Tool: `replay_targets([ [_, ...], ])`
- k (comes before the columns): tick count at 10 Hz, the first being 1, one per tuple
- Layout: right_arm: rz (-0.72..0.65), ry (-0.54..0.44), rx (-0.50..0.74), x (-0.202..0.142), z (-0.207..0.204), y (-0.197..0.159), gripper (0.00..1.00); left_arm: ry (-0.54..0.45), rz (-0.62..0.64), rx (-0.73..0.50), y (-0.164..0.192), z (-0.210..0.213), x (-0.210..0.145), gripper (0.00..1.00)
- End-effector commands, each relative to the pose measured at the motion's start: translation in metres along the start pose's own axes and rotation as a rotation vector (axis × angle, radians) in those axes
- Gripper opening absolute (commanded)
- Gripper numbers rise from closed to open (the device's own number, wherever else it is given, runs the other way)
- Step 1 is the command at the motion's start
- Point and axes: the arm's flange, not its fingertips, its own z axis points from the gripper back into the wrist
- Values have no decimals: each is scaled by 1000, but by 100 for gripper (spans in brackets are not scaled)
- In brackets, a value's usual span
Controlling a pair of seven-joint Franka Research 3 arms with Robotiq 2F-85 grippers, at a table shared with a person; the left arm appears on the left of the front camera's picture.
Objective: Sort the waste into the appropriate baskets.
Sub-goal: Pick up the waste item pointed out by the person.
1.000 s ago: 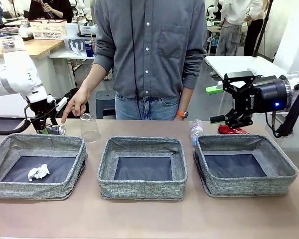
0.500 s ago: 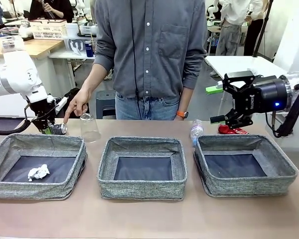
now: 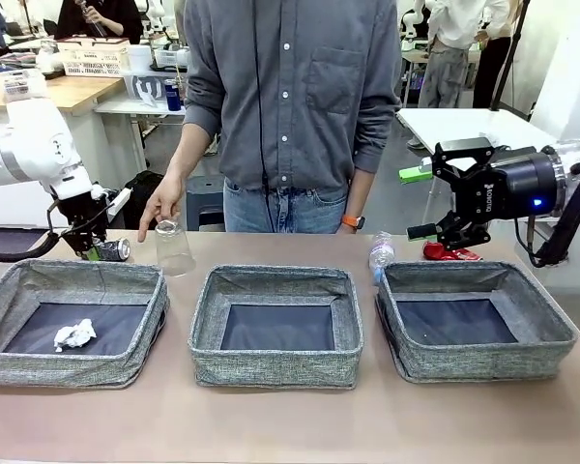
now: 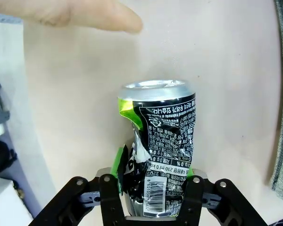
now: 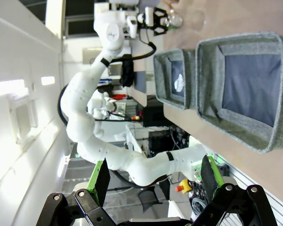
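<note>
My left gripper (image 3: 95, 247) is shut on a dark drink can (image 3: 112, 250) just behind the left basket (image 3: 68, 369). In the left wrist view the dented can (image 4: 160, 136) stands between the green pads (image 4: 118, 162) over the tabletop. A crumpled white tissue (image 3: 74, 334) lies in the left basket. The clear cup (image 3: 174, 248) stands upside down behind it. The middle basket (image 3: 275, 367) and right basket (image 3: 483, 360) hold nothing. A water bottle (image 3: 380, 254) and a crushed red can (image 3: 449, 252) lie behind the right basket. My right gripper (image 3: 429, 193) hangs open above them.
A person stands at the far side, one hand (image 3: 160, 207) hovering above the cup; a fingertip (image 4: 85, 14) shows near the can. The right wrist view looks along two baskets (image 5: 245, 80) toward my left arm (image 5: 113, 28), with my right gripper (image 5: 155, 181) holding nothing.
The person's pointing hand has drawn back from the dark can and lifted above the cup. My left gripper has closed on the can. The right arm has not moved.
</note>
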Motion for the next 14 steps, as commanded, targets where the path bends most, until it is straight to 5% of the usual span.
replay_targets([
  [1,-14,-6,26,1,-1,4,100,28,-3,-22,-19,22,11,0],
  [4,-14,-6,26,1,-1,4,100,59,-37,-86,-100,110,57,0],
  [7,-14,-6,26,1,-1,4,100,-34,-90,-13,-159,205,77,0],
  [10,-14,-6,26,1,-1,4,100,6,-112,19,-221,240,98,0],
  [11,-14,-6,26,1,-1,4,100,-10,-81,-29,-187,243,93,0],
  [13,-14,-6,26,1,-1,4,100,-10,-81,-29,-187,243,93,0],
  [14,-14,-6,26,1,-1,4,100,-18,-95,-17,-203,250,99,50],
])
